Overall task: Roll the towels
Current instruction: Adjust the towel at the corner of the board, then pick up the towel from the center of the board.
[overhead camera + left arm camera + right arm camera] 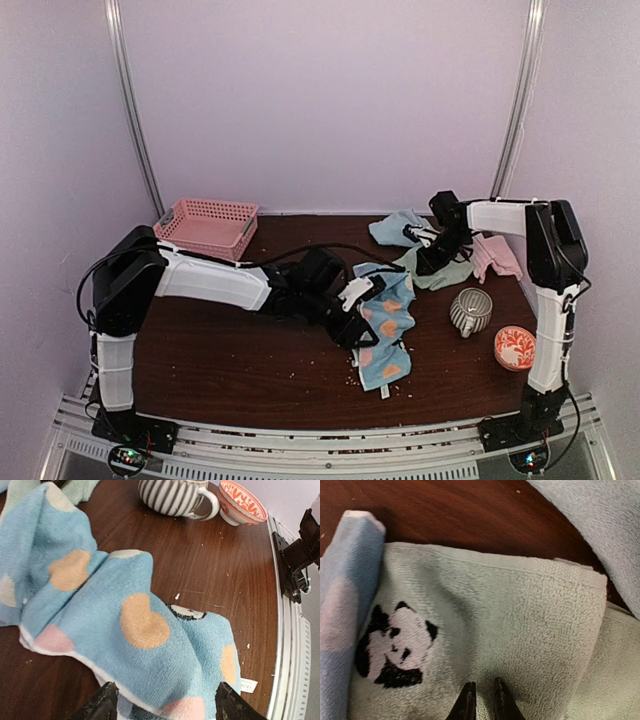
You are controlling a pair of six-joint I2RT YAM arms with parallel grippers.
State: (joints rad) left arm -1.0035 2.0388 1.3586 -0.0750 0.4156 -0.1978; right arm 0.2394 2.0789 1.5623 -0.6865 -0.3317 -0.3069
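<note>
Spotted towel (pixel 135 625), limp and light, lies bunched just ahead of the parted left jaws; its hem looks the best pinch. Right jaws, almost together, sit on the soft green towel (pixel 510 620).

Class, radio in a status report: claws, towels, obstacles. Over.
Left claw open over spotted blue towel, unrolled. Right claw nearly shut at green towel. Striped mug nearby.
</note>
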